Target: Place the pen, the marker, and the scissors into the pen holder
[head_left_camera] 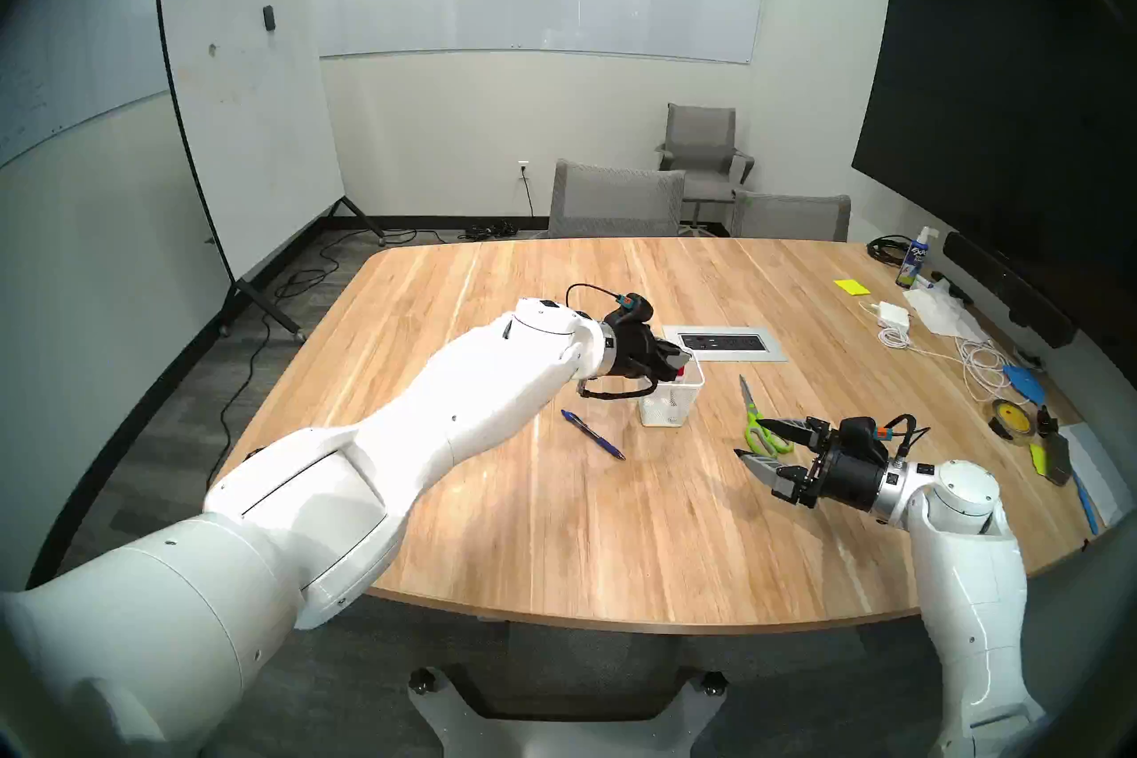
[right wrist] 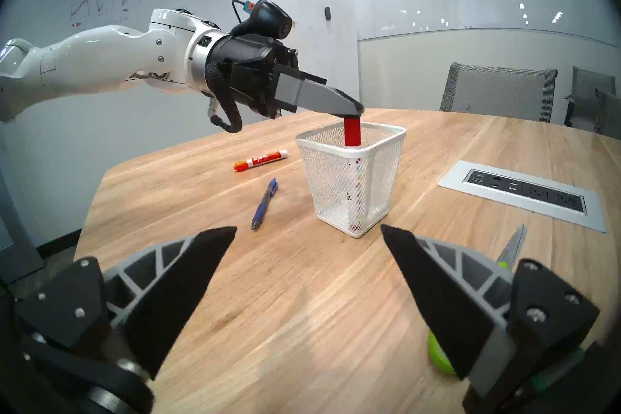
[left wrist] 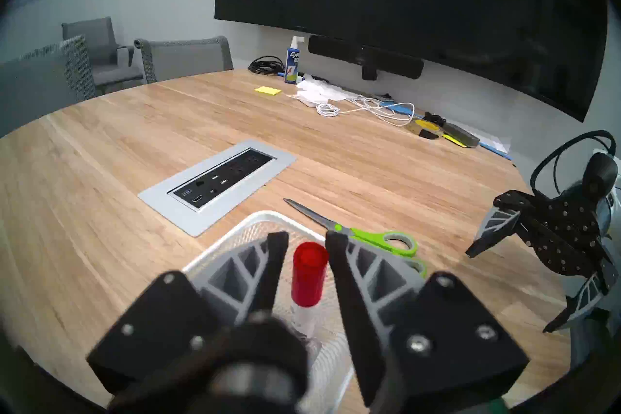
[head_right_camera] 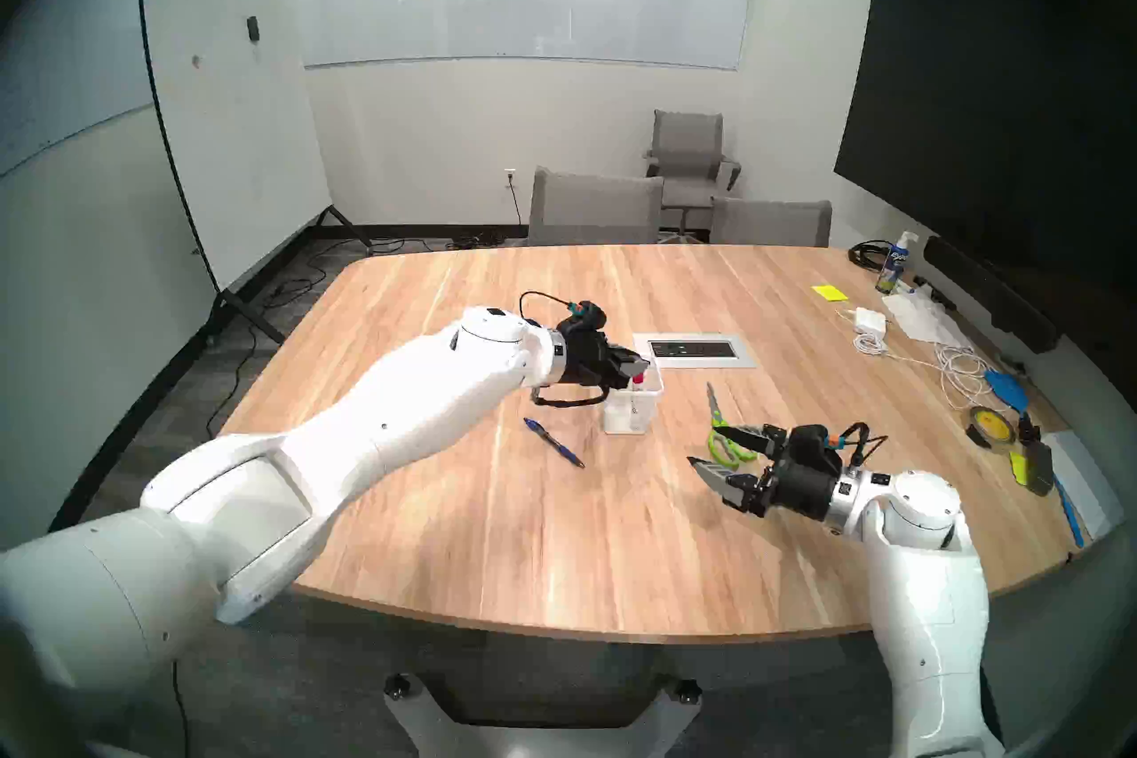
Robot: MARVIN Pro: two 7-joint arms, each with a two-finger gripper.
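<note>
The white wire-mesh pen holder [right wrist: 351, 178] stands upright near the middle of the wooden table [head_left_camera: 554, 523], just on the near side of the recessed power and data panel [head_left_camera: 732, 343]. A red-capped white marker [left wrist: 309, 274] stands upright inside it, cap uppermost and rising above the rim.

The left gripper [left wrist: 307, 243] sits directly over the holder's opening. In the left wrist view its fingers [left wrist: 277, 265] flank the red cap with a visible gap on each side, so the jaws are parted narrowly and not clamping the marker. In the right wrist view the fingertip appears to meet the top of the cap; actual contact cannot be confirmed.

The blue pen [head_left_camera: 592, 434] lies flat on the table, beside the holder on its left and toward the near edge, apart from it. A second marker with an orange cap [right wrist: 260, 160] also lies flat, farther toward the left edge, seen only from the right wrist.

The green-handled scissors [head_left_camera: 760, 418] lie flat to the right of the holder, blades closed and pointing toward the far edge.

The right gripper [head_left_camera: 747, 438] hovers above the table beside the scissor handles, jaws spread wide and holding nothing.

Cables, a charger, tape and a spray bottle [head_left_camera: 912, 263] lie along the right edge.
</note>
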